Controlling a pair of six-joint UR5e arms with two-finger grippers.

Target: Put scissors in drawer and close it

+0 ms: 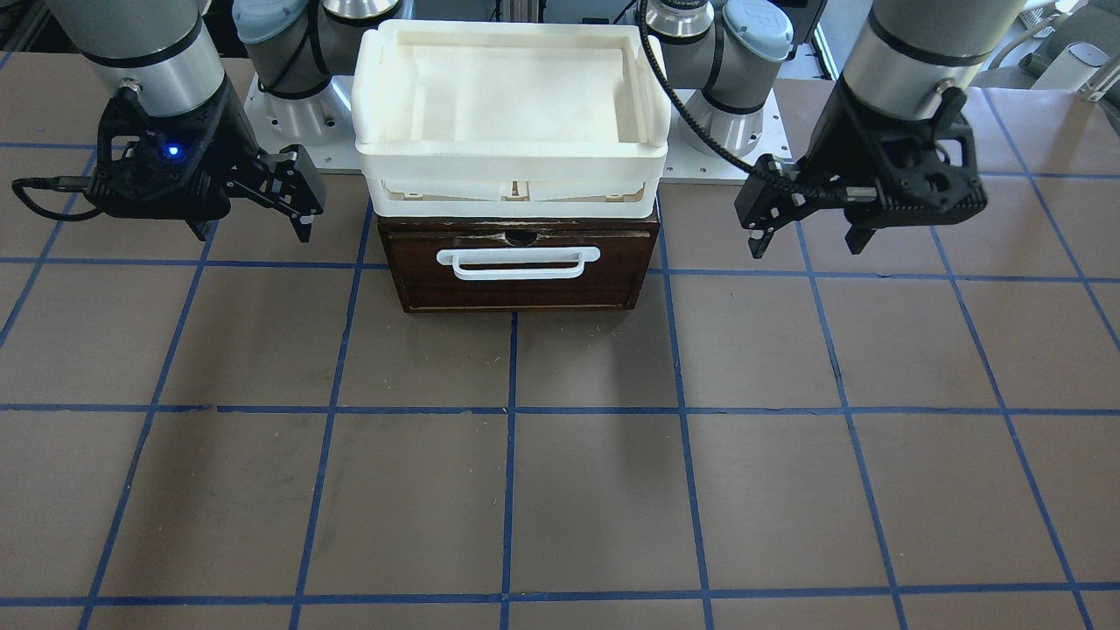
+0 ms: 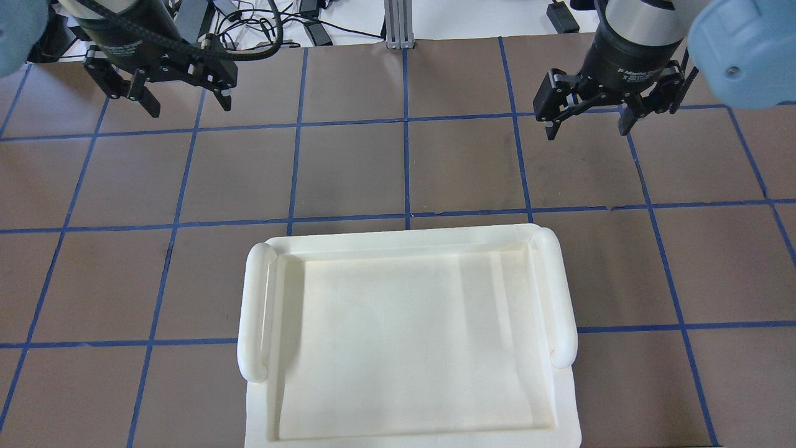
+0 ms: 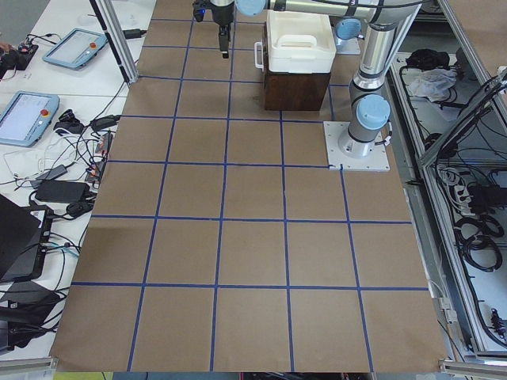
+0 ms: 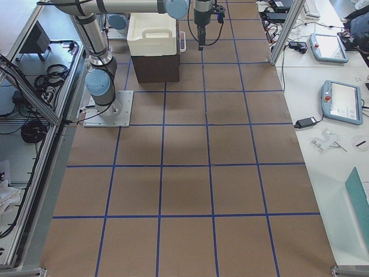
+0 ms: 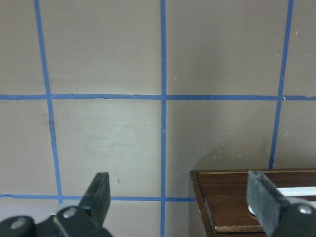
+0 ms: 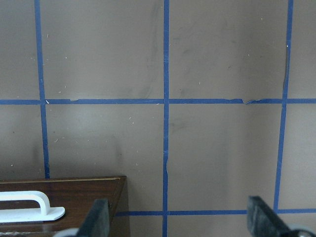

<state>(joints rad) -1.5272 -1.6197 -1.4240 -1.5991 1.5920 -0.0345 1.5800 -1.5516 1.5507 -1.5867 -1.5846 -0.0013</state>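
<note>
Table (image 1: 560, 490): brown surface ruled with blue tape lines.

White tray (image 1: 512, 162): rests on top of the dark wooden box, close to the robot's base. The overhead view shows its pale floor in full.

Drawer (image 1: 525, 293): the dark brown front sits flush in the box beneath the tray and is shut. Its inside is hidden, so the contents cannot be told.

Scissors: not to be seen in any view.

Left gripper (image 1: 807, 247): hangs above the table just beside the box on the robot's left. Its jaws are spread wide and grasp nothing.

Right gripper (image 1: 254, 232): hangs at the opposite side of the box, likewise released with nothing between the jaws.

White handle (image 1: 516, 274): lies level across the drawer front, apart from both grippers.
</note>
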